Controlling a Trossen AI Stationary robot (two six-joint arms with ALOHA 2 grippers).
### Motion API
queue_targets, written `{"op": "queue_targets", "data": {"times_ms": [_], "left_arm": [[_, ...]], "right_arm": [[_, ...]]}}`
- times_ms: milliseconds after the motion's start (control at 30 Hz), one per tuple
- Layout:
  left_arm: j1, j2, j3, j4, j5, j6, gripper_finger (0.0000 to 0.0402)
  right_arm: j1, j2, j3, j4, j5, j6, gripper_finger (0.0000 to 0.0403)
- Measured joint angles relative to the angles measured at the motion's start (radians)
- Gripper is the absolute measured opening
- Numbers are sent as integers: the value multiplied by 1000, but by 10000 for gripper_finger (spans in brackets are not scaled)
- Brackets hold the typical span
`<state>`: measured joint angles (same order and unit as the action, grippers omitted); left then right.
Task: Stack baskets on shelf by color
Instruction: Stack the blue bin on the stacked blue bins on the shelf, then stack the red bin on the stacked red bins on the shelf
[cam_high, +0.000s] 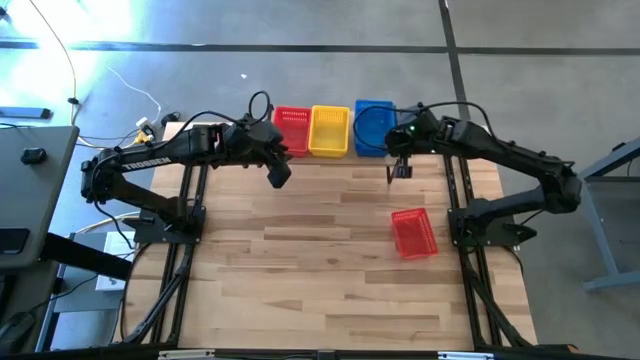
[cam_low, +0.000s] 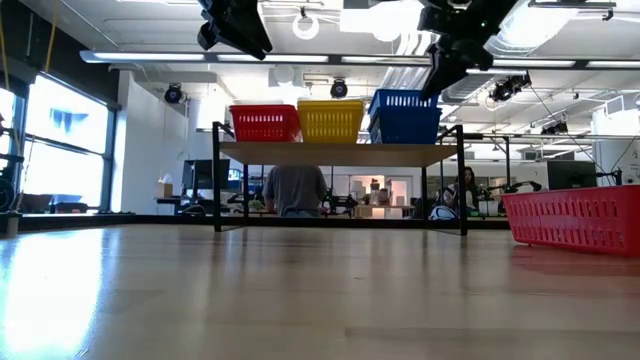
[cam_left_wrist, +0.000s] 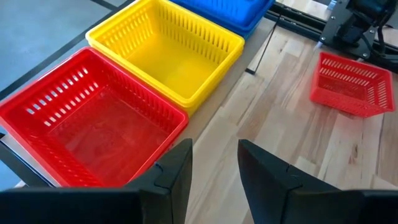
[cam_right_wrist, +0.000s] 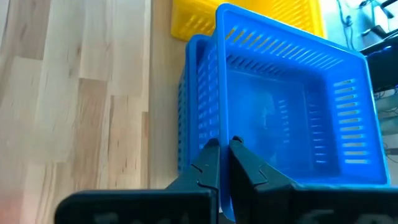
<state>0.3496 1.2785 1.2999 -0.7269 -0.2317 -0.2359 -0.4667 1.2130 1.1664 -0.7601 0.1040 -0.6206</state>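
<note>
The shelf (cam_low: 340, 153) stands at the table's far edge and carries red baskets (cam_high: 291, 128), yellow baskets (cam_high: 329, 130) and blue baskets (cam_high: 372, 127) side by side. A loose red basket (cam_high: 413, 232) sits upright on the tabletop right of centre. My left gripper (cam_left_wrist: 214, 149) hovers open over the shelf's near edge beside the red baskets (cam_left_wrist: 93, 118), touching nothing. My right gripper (cam_right_wrist: 224, 155) is at the blue stack's front, shut on the top blue basket (cam_right_wrist: 292, 106). My right gripper pinches the top blue basket's front wall, the one facing the open tabletop: one finger inside, one outside, coming from above. That basket sits askew in the blue basket below (cam_right_wrist: 189, 106), shifted off its outline.
Both arm bases (cam_high: 485, 225) stand at the table's left and right edges. Bare wood lies in front of the shelf and across the near half. A person (cam_low: 295, 190) is in the room behind the shelf. Cables and equipment lie on the floor at the left.
</note>
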Motion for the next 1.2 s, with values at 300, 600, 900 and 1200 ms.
{"op": "queue_targets", "data": {"times_ms": [300, 600, 900, 1200], "left_arm": [[0, 0, 0, -1, 0, 0, 117], [0, 0, 0, -1, 0, 3, 117], [0, 0, 0, -1, 0, 27, 117], [0, 0, 0, -7, 20, 98, 117]], "right_arm": [[1, 19, 0, 16, 35, 52, 3], [9, 16, 3, 21, 96, 188, 89], [110, 3, 67, -41, 177, 356, 121], [237, 2, 190, -295, 201, 829, 122]]}}
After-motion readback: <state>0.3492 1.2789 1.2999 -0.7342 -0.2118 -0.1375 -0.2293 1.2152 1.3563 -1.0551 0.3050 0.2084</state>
